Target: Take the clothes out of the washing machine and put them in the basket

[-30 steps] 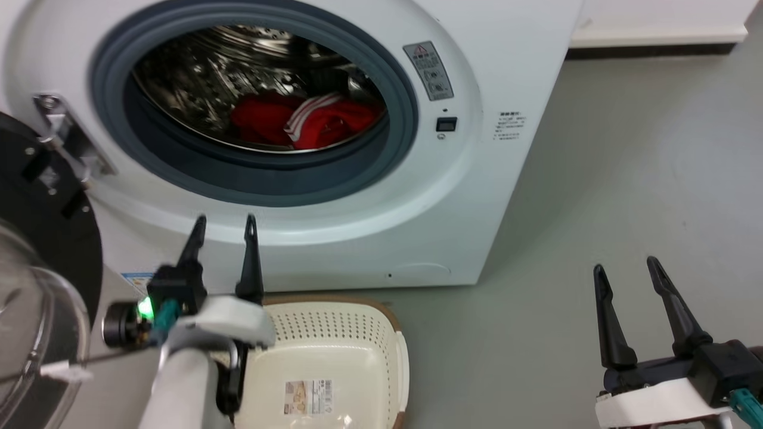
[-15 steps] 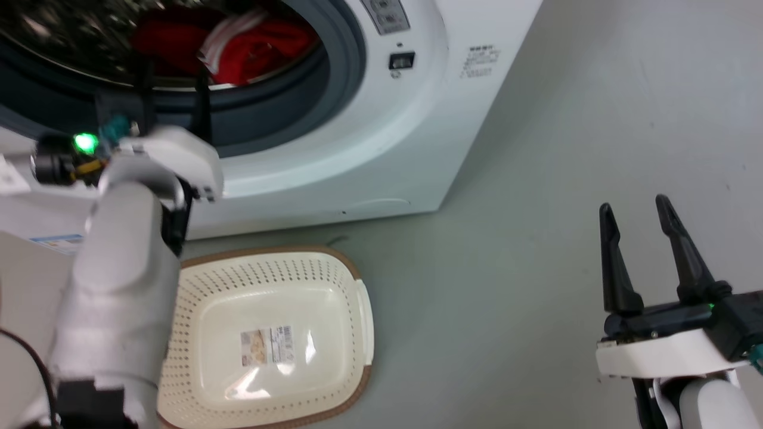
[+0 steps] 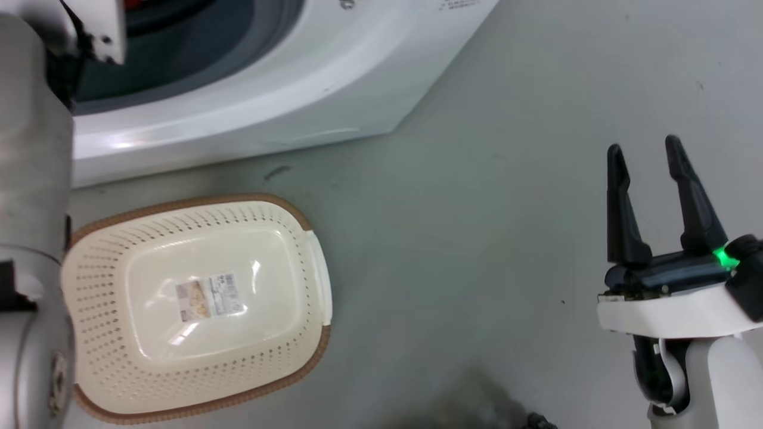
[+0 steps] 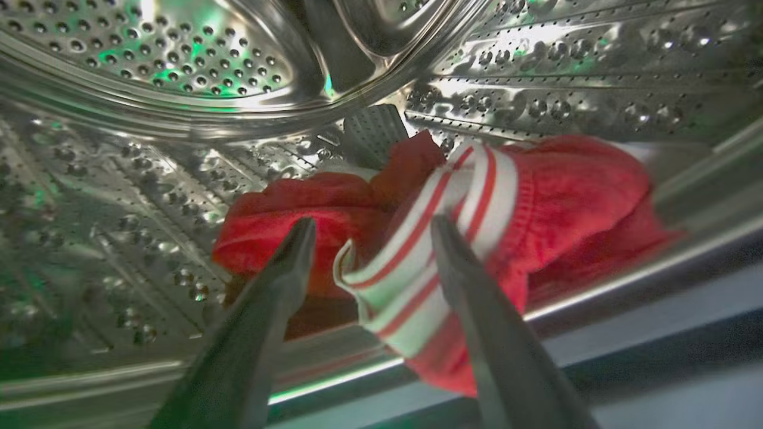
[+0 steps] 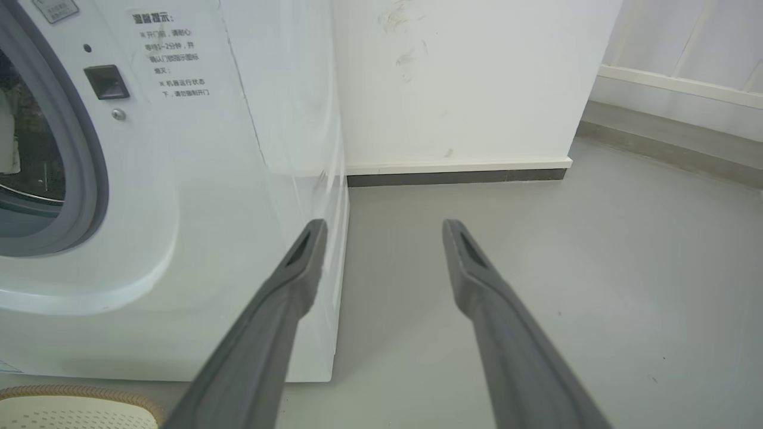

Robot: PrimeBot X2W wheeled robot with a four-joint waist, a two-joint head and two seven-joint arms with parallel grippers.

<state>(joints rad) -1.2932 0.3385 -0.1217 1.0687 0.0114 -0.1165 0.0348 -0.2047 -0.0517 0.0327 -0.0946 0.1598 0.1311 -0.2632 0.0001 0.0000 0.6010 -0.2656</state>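
1. The washer (image 3: 238, 107) takes up the upper left of the head view, white front toward us, with its grey ring at the top edge.
2. The basket (image 3: 95, 298) sits on the floor (image 3: 477, 238) at lower left, just in front of the washer. It holds no clothes yet, only a label (image 3: 208, 296) on its bottom.
3. A pale left forearm (image 3: 30, 179) runs up the left edge of the head view toward the washer's mouth.
4. In the left wrist view, the clothes (image 4: 566, 190) lie as a red heap at centre and centre right, low in the steel drum (image 4: 179, 59) near its front lip.
5. The right gripper (image 3: 643, 145) stands at lower right of the head view, fingers spread wide and holding nothing. It is over bare floor, well apart from the washer's mouth.
6. The left gripper (image 4: 372, 221) rises from the bottom middle of its wrist view, fingers wide apart and holding nothing. The heap is straight ahead of its tips. I cannot tell whether they touch it.
7. A white striped band (image 4: 417, 250) slants from lower centre toward upper right, passing between the left fingers and closer to the frame's right one. Its length runs nearly along the fingers, so closing would likely pinch it across its width. The left arm is plainly the nearer one.
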